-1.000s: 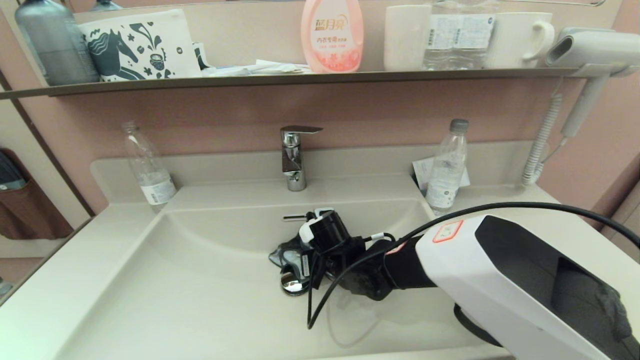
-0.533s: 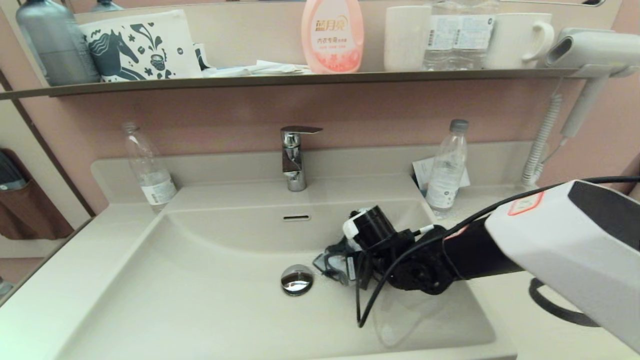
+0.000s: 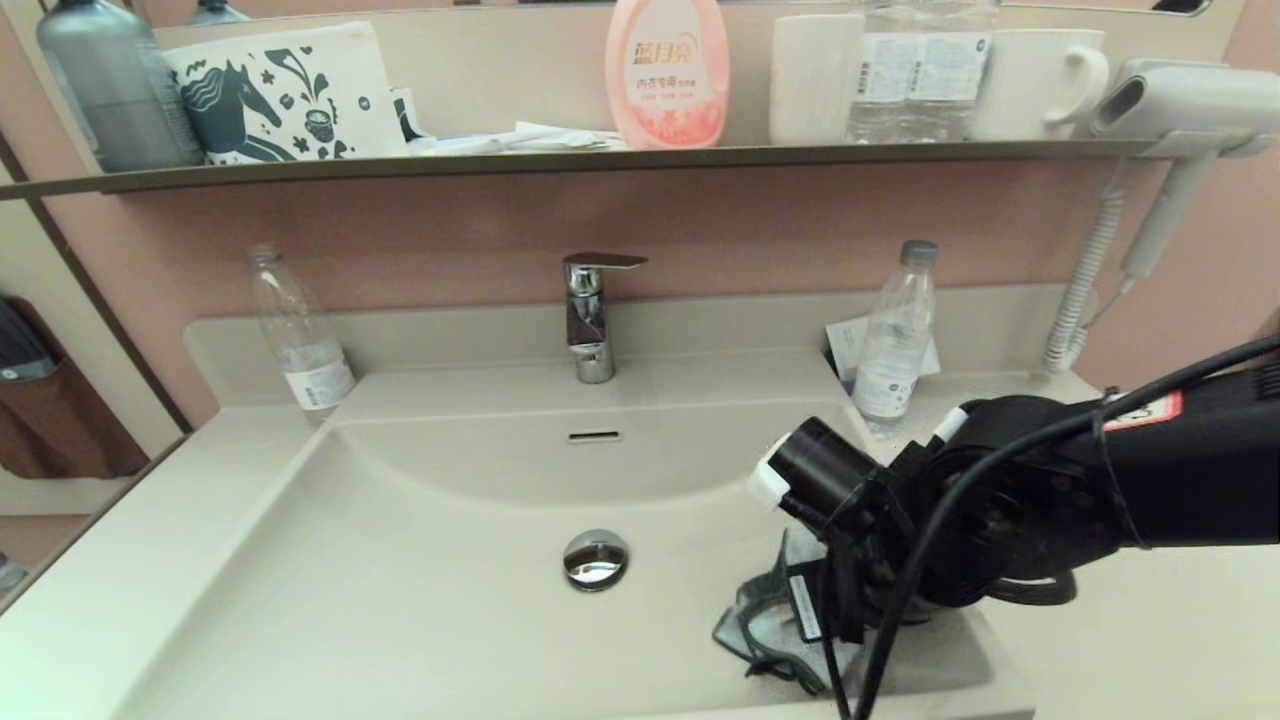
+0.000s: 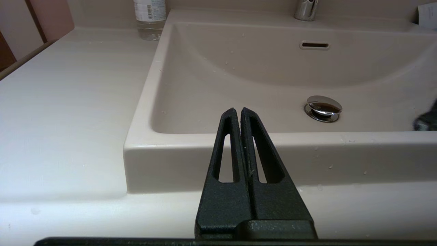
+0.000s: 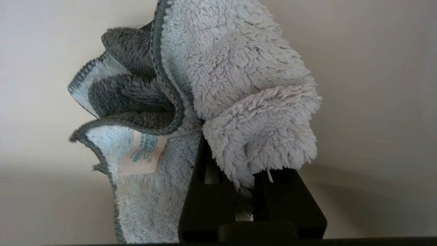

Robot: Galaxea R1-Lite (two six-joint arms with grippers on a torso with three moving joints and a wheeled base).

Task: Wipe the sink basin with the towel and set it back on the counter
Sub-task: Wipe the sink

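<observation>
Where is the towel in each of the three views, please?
Head view: the towel is low in the picture, right of centre, in the basin's right front corner, held by the right gripper.
Left wrist view: not seen; only a dark blur at the right edge.
Right wrist view: fills the centre, bunched in the fingers.
Shared landmark: the drain plug, in the head and left wrist views.

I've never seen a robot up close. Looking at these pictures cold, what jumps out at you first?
First, the big black right gripper, reaching down into the sink basin at its right front corner, clamped on a fluffy light blue towel bunched against the basin floor. Next, the shiny chrome drain plug in the basin's middle. The left gripper waits shut, in front of the basin's front edge.
</observation>
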